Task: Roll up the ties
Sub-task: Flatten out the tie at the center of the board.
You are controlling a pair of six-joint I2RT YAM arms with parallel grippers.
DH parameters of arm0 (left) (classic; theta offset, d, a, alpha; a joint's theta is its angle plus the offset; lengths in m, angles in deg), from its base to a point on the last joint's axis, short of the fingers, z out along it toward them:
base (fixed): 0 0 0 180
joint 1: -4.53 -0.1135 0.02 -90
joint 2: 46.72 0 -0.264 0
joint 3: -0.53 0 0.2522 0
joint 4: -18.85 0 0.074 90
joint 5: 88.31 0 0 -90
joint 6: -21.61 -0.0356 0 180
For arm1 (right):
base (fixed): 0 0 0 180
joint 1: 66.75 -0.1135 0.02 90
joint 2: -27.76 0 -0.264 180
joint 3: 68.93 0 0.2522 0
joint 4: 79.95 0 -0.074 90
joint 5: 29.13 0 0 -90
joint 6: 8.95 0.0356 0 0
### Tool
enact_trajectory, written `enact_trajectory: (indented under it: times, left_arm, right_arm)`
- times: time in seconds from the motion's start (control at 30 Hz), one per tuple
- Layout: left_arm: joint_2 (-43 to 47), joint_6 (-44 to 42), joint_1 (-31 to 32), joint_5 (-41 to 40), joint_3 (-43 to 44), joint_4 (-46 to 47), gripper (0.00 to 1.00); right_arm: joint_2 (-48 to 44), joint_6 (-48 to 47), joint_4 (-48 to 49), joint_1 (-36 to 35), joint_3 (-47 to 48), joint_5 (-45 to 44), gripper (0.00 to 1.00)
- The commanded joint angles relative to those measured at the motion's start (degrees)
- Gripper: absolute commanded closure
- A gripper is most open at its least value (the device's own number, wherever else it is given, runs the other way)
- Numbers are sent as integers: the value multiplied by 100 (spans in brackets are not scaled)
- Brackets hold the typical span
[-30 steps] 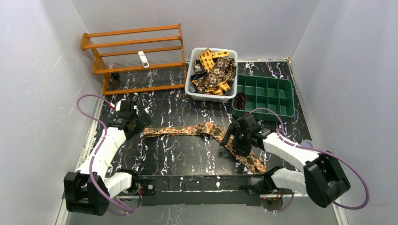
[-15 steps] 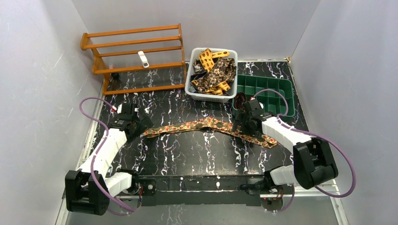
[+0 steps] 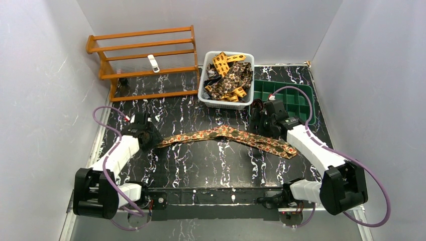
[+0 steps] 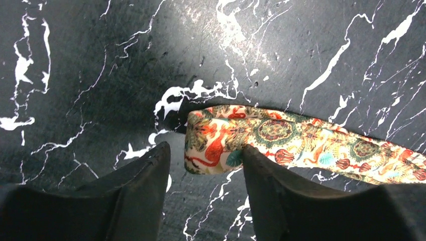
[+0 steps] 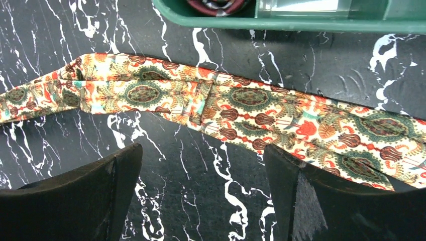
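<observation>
Even, bright overhead light; soft sheen on the glossy bench [image 4: 216,35]; wrist views sharp mid-frame, blurred at the bottom.

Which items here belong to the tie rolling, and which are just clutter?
Job: stretched-out tie; spare ties in white basket; green tray with a rolled tie.
Lying about: wooden rack; small white object on it.

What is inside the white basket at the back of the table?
A loose pile of ties, brown and yellow prints, fills the white basket. Its bottom is covered by them.
</observation>
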Motion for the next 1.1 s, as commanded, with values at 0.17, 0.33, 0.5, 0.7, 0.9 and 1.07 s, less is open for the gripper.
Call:
enact_trajectory:
  times: [0.17,0.33,0.5,0.7,0.9,1.07]
  left_arm:
    - [-119,-283,-41,25,-177,557,74]
    - [-238,-636,-41,-300,165,440,97]
    - [-493,-1048,-48,-993,786,-211,100]
    - [-683,-1293,-59,-1297,973,-449,100]
    - [-808,-1727,-76,-1301,1187,-518,100]
    - [-794,-1977,-84,-1352,1338,-630,100]
  right_arm:
    - [312,-49,-443,680,147,360,1]
    - [560,-105,-252,899,65,301,1]
    - [665,-175,-189,1005,88,166,1]
    - [429,104,-56,1011,-366,192,1]
    - [528,149,63,1036,-575,113,1]
    - [730,177,341,1085,-845,-109,1]
